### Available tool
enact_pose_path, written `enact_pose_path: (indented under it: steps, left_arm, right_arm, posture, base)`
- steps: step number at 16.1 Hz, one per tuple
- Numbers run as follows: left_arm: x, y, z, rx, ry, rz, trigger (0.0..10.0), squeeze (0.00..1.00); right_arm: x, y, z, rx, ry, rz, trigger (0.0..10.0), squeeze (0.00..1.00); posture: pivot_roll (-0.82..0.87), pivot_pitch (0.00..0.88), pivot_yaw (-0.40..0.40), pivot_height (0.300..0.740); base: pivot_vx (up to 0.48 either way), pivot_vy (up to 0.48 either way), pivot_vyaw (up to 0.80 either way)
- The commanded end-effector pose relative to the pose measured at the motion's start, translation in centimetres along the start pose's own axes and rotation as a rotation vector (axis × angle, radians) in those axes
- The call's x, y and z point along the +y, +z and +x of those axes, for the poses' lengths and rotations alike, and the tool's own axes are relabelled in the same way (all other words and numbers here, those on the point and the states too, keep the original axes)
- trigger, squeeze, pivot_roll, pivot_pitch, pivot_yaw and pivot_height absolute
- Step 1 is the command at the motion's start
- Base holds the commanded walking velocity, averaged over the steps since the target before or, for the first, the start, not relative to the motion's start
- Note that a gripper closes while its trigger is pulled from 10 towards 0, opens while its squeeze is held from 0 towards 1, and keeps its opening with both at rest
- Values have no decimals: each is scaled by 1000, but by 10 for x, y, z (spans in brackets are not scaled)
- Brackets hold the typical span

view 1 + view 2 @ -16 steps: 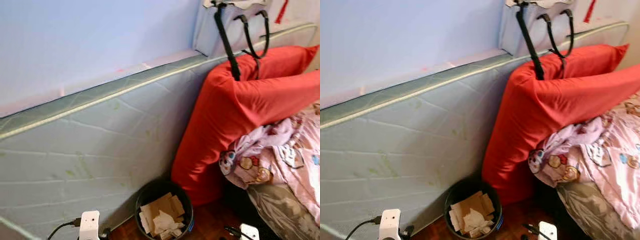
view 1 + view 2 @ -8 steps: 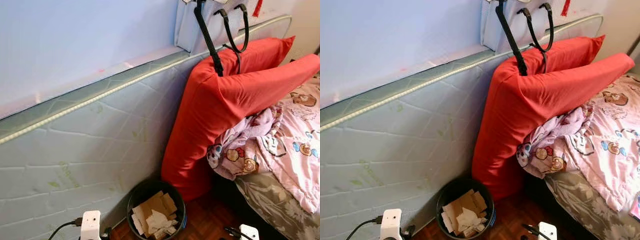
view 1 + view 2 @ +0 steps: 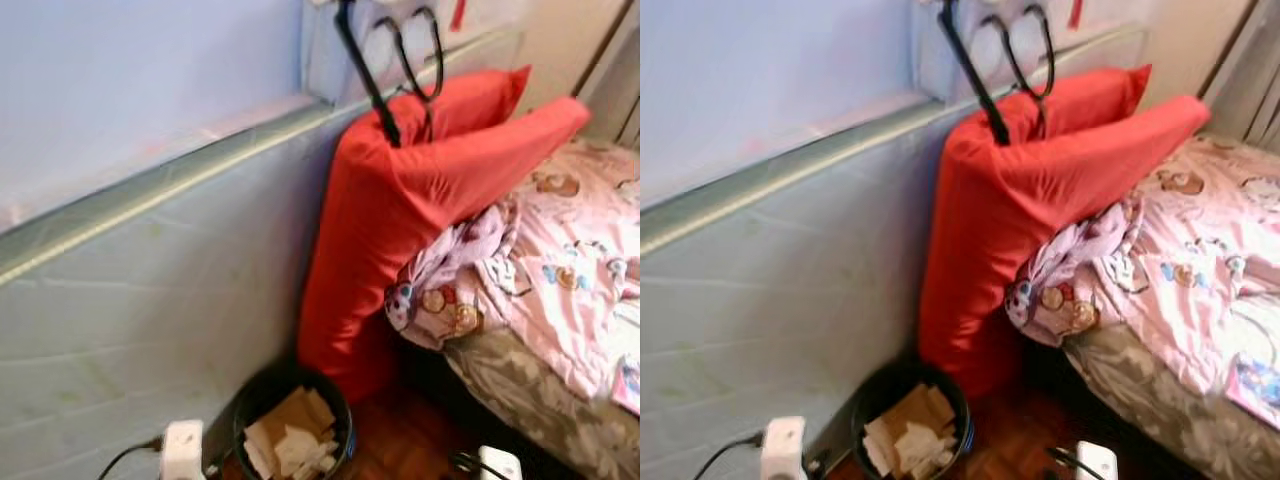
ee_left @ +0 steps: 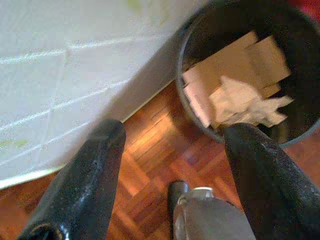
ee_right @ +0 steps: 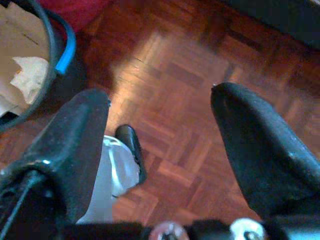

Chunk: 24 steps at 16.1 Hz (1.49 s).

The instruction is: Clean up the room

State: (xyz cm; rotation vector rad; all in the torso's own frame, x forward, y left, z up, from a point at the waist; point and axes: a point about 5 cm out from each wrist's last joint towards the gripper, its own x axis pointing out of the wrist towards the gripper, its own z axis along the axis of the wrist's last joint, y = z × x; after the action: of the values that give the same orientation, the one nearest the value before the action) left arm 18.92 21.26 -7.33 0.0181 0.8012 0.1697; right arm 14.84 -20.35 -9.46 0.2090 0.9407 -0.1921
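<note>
down by the floor, between the upended mattress (image 3: pixel 150 290) and the red pillow (image 3: pixel 400 200), i see the black waste bin (image 3: pixel 290 430) holding cardboard and crumpled paper. my left gripper (image 4: pixel 170 165) hangs spread and empty just beside its rim; my right gripper (image 5: pixel 160 145) is spread and empty too, over bare parquet (image 5: pixel 190 75). the rumpled pink quilt (image 3: pixel 540 250) lies to my right, so i judge the right arm nearer.

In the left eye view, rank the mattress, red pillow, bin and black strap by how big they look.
1. mattress, fills most of the left half
2. red pillow
3. bin, partly cut off by the bottom edge and nearer the camera, so its rank is less sure
4. black strap, thin and farthest away
</note>
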Motion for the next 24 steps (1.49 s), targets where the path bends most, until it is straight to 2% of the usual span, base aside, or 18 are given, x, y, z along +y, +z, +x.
enact_pose_path:
  steps: [1,7,12,15,24]
  left_arm:
    - [6,-3,-1,11,12,5,10000,0]
    - [2,-3,-1,14,3,17,10000,0]
    - [2,-5,-1,22,0,21,10000,0]
    - [3,-6,-1,25,4,19,10000,0]
    - [-1,-2,0,12,-3,19,10000,0]
  right_arm:
    - [4,-2,0,5,13,-8,10000,0]
    - [4,0,0,-8,19,-10,10000,0]
    - [4,0,0,-9,9,2,10000,0]
    - [4,0,0,-7,13,-3,10000,0]
    - [6,1,1,-19,17,0,10000,0]
  posture:
    - [65,0,-39,719]
    - [64,0,-42,719]
    - [57,0,-38,719]
    - [58,0,-39,719]
    - [55,0,-34,719]
  base:
    - [0,0,0]
    - [0,0,0]
    - [0,-329,0]
    - [0,-328,-621]
    - [0,-324,0]
